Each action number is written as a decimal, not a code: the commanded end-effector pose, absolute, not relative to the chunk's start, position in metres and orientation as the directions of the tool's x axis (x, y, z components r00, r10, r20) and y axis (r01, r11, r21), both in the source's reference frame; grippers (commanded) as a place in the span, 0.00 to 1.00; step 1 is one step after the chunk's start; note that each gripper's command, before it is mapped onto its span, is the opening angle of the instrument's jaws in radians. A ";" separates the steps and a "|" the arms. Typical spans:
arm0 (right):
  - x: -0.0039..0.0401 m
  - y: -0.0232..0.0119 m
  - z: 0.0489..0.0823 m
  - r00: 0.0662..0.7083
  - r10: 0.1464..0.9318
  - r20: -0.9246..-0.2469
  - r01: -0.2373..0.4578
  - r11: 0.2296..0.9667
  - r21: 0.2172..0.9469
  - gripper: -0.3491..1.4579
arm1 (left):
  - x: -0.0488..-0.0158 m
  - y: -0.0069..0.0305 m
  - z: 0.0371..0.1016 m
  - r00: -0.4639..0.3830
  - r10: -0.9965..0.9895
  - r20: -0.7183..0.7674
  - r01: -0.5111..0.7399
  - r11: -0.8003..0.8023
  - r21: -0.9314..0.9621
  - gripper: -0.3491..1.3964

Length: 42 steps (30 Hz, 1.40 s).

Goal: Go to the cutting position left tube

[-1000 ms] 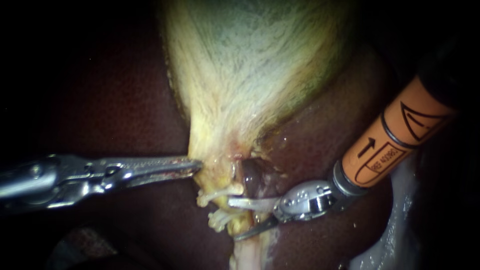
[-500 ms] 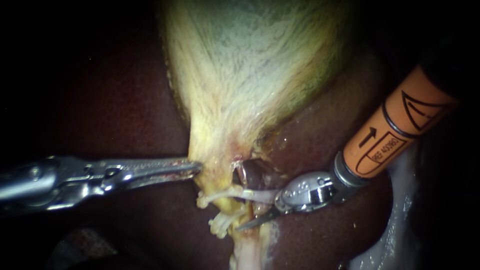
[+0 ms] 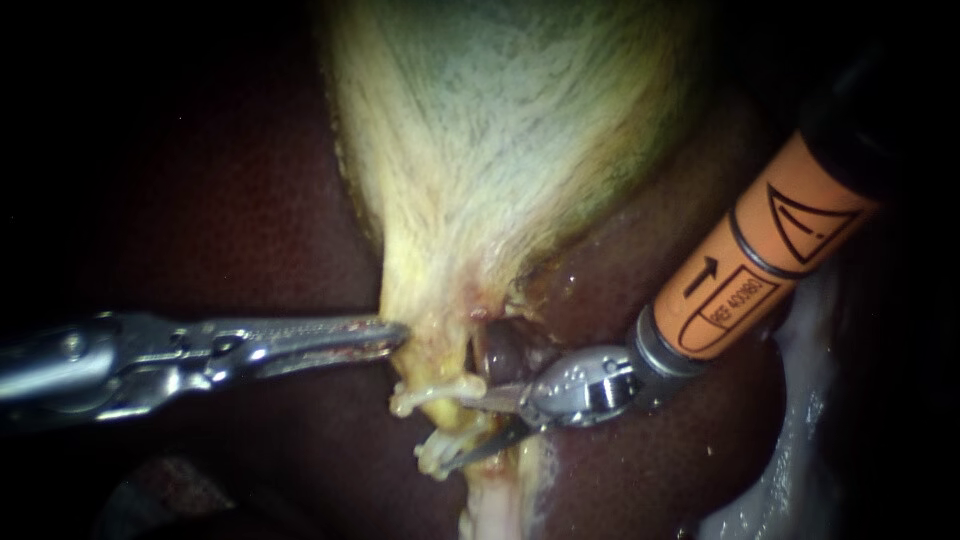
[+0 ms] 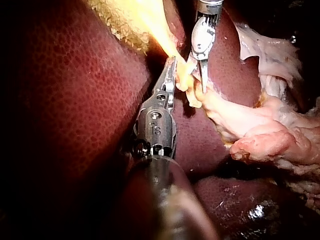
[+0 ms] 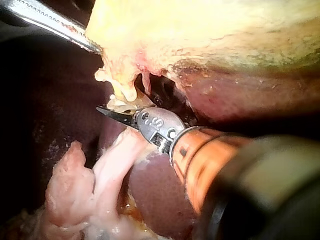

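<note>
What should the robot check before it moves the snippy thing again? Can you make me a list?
1. Left instrument holds the gallbladder: ok, its jaws are shut on the edge.
2. Right instrument blades apart: ok, a gap shows.
3. Tube between the blades: ok, it looks so.
4. Blades between the upper clip and lower clip, touching neither: cannot tell, the lower blade runs very close.
5. Liver clear of the blade tips: cannot tell, hidden behind the tube.

The pale yellowish gallbladder [image 3: 500, 130] tapers nearward over the dark red liver [image 3: 230, 200]. Loose whitish tissue [image 3: 805, 400] lies at the near right.
</note>
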<state>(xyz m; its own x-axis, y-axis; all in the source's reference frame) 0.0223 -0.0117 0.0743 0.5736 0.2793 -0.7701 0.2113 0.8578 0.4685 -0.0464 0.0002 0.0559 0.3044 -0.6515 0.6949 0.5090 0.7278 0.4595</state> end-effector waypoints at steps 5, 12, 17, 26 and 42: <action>0.0230 -0.0114 0.0748 0.569 0.220 -0.793 0.258 0.867 0.426 0.80 | -0.0464 0.0002 0.0559 0.305 -0.652 0.695 0.509 0.728 0.459 0.00; 0.0231 -0.0112 0.0749 0.541 0.136 -0.830 0.337 0.869 0.362 0.77 | -0.0466 0.0002 0.0560 0.305 -0.652 0.695 0.510 0.728 0.459 0.00; 0.0231 -0.0114 0.0747 0.514 0.090 -0.853 0.396 0.857 0.329 0.76 | -0.0466 0.0003 0.0560 0.305 -0.652 0.695 0.510 0.728 0.459 0.00; 0.0242 -0.0117 0.0744 0.494 0.093 -0.864 0.402 0.857 0.322 0.75 | -0.0466 0.0003 0.0562 0.305 -0.652 0.695 0.509 0.728 0.459 0.00; 0.0253 -0.0131 0.0758 0.486 0.138 -0.863 0.377 0.858 0.350 0.76 | -0.0466 0.0003 0.0562 0.305 -0.651 0.695 0.509 0.728 0.459 0.00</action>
